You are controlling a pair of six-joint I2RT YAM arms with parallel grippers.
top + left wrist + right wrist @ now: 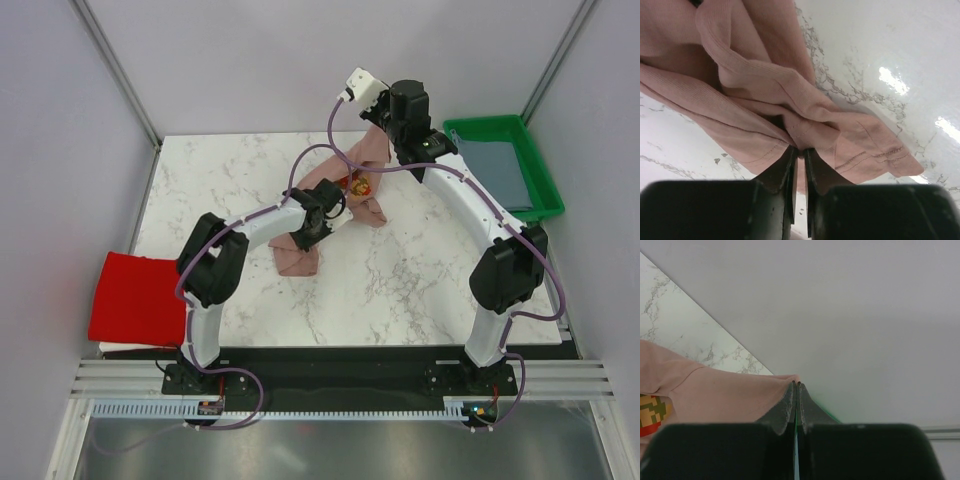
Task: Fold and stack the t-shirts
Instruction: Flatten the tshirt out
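Observation:
The dusty-pink t-shirt [300, 255] hangs bunched between my two grippers over the middle of the table, its chest graphic [358, 185] facing up. My left gripper [333, 203] is shut on a lower fold of it, and its fingertips pinch the cloth in the left wrist view [799, 150]. My right gripper [383, 128] is shut on an upper edge and holds it high near the back of the table; the pinch shows in the right wrist view [796, 384]. The red t-shirt [135, 295] lies folded at the table's left edge. The grey-blue t-shirt [495, 170] lies in the green tray [545, 175].
The green tray stands at the back right corner. The white marble table [420, 270] ends at a grey wall behind. Purple cables loop along both arms above the pink shirt.

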